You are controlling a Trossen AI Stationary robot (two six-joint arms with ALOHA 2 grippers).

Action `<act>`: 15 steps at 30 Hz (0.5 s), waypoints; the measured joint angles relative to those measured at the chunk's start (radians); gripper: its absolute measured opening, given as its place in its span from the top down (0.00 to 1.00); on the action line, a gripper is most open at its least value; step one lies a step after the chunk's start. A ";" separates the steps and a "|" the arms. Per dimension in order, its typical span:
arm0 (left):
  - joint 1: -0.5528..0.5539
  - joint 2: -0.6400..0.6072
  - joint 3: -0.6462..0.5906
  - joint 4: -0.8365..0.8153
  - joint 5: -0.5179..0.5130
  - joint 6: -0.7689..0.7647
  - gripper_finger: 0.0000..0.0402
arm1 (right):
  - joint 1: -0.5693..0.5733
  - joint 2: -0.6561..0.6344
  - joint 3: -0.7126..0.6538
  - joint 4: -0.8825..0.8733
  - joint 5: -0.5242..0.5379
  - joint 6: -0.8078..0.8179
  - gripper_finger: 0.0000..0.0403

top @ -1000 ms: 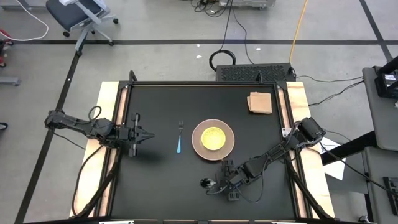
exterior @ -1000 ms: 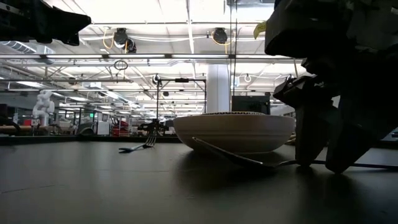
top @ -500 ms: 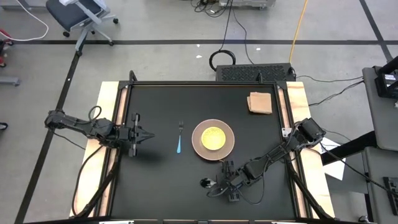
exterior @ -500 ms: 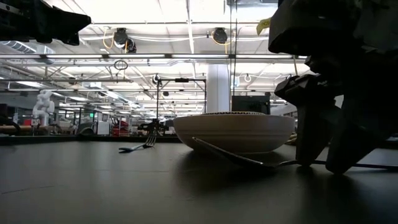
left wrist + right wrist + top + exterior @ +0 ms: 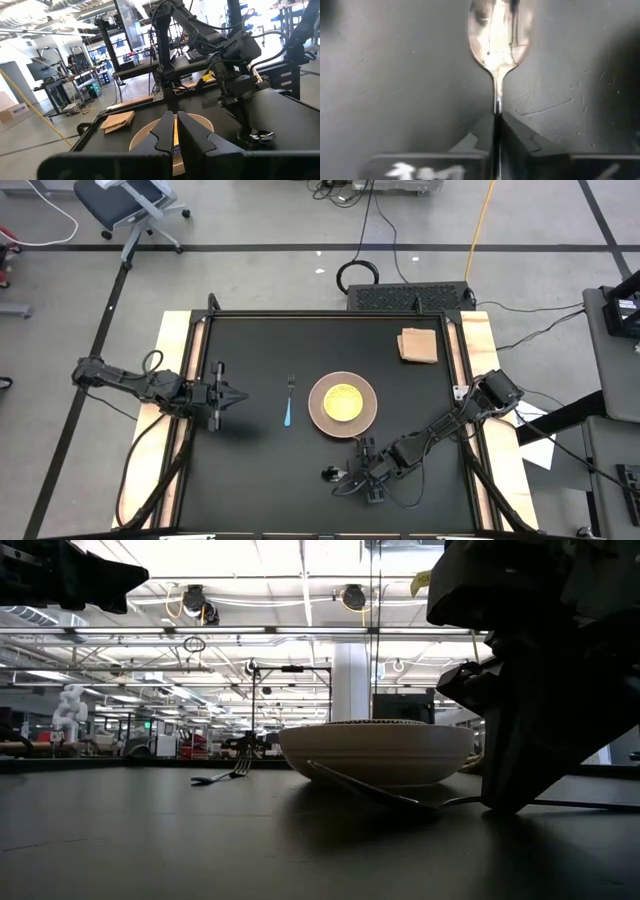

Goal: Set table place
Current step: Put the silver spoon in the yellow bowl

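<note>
A metal spoon [image 5: 331, 474] lies on the black table [image 5: 260, 340], near its front edge, with its bowl [image 5: 496, 30] toward the table's left. My right gripper [image 5: 357, 476] comes down slanting onto its handle and is shut on it. A tan plate [image 5: 343, 403] with a yellow centre sits mid-table. Left of the plate lies a fork [image 5: 288, 405] with a blue handle. My left gripper [image 5: 240, 397] hovers level at the table's left edge, shut and empty. In the low view the spoon [image 5: 380, 795] lies in front of the plate [image 5: 375, 752]. My right gripper pinches the spoon's handle [image 5: 497, 107] between its two fingers, a short way behind the bowl. The fingers slant down from the table's right side and lie along the handle. The spoon rests on the table.
A folded tan napkin [image 5: 418, 345] lies at the table's far right corner. Light wooden boards [image 5: 176, 350] run along the left and right sides. Cables trail from the right arm over the table's near right part.
My right gripper has shut on the spoon's handle: its two fingers stood apart on either side of it and now meet. The arm has stayed in place, and the spoon has not moved.
</note>
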 joint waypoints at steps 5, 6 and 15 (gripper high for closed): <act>0.000 0.000 0.000 0.000 0.000 0.000 0.93 | 0.000 -0.004 0.000 0.000 -0.003 -0.011 0.97; 0.000 0.000 0.000 0.000 0.000 0.000 0.93 | 0.000 -0.008 -0.001 0.000 -0.004 -0.011 0.97; 0.000 0.000 0.000 0.000 -0.001 -0.002 0.93 | -0.001 -0.083 0.013 -0.049 -0.019 -0.023 0.99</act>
